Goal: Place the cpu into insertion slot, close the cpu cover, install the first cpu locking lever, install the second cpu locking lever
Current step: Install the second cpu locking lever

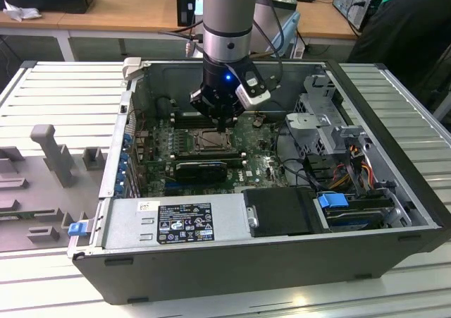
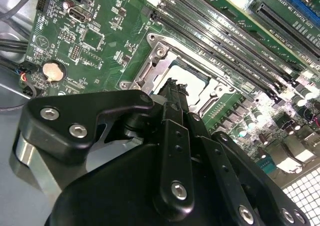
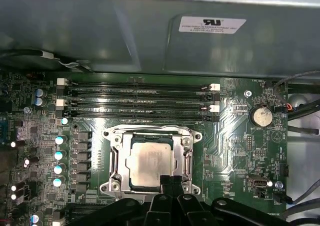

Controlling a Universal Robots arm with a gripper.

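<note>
Inside the open computer case (image 1: 416,212), lying on its side on the slatted worktop (image 1: 63,85), the arm reaches down over the green motherboard (image 1: 261,164). In the first wrist view the cpu (image 3: 150,163) sits flat in the insertion slot (image 3: 114,162), its dull silver top showing through the cut-out of the cpu cover (image 3: 187,153), which lies down over the socket and frames the chip on all sides. The claw (image 3: 171,182) hangs directly above the socket's near edge; its two black fingers (image 3: 166,181) are drawn together with no visible gap and hold nothing, their tips just over the edge of the chip and cover. The second wrist view shows the same narrow fingertip pair (image 2: 172,93) poised at the rim of the socket. Four long black memory slots (image 3: 137,99) run beside the socket, and a round coin battery (image 3: 260,117) sits well apart on the board.
</note>
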